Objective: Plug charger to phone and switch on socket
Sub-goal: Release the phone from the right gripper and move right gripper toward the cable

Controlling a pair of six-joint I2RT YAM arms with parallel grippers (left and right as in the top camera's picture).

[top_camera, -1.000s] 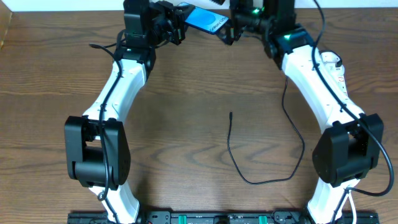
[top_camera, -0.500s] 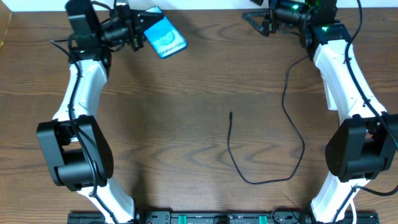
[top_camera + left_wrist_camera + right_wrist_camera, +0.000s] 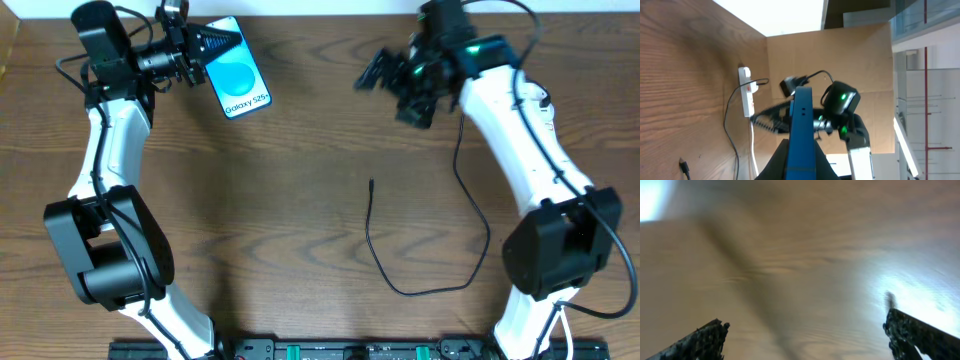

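Slim smartphone (image 3: 238, 82) with bright blue screen marked "Galaxy S25": clamped at one end by the closed left gripper (image 3: 212, 44) and held over the far left of the brown wooden table (image 3: 280, 220). The thin black charger cable (image 3: 430, 290) is seen loose mid-table, well apart from it. The right gripper (image 3: 392, 92) is spread wide, empty. The white power strip (image 3: 541, 108) is partly hidden beneath the right arm.
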